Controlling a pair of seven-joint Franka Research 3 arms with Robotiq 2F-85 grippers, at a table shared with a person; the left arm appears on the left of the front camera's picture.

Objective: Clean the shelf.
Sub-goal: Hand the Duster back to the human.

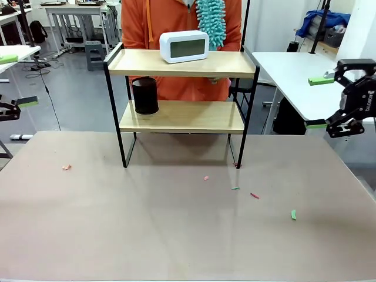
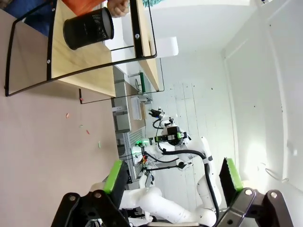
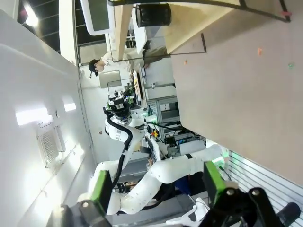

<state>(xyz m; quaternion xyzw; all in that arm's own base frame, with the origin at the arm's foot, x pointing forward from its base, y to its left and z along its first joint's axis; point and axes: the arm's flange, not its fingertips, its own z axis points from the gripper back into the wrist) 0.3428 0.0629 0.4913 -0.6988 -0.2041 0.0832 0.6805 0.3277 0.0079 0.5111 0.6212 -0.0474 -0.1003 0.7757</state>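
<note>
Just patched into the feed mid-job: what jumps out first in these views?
The two-tier wooden shelf in a black metal frame stands at the table's far middle, a white digital clock on its top board and a black mesh cup on the lower. Behind it a person in orange holds a teal fluffy duster. Both grippers hang open at the table's sides.

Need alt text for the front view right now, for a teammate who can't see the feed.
A two-tier shelf stands mid-table with a white clock on top and a black mesh cup below; a person in orange stands behind it holding a teal duster. Both grippers, left and right, hang open at the table's sides; paper scraps litter the tabletop.
</note>
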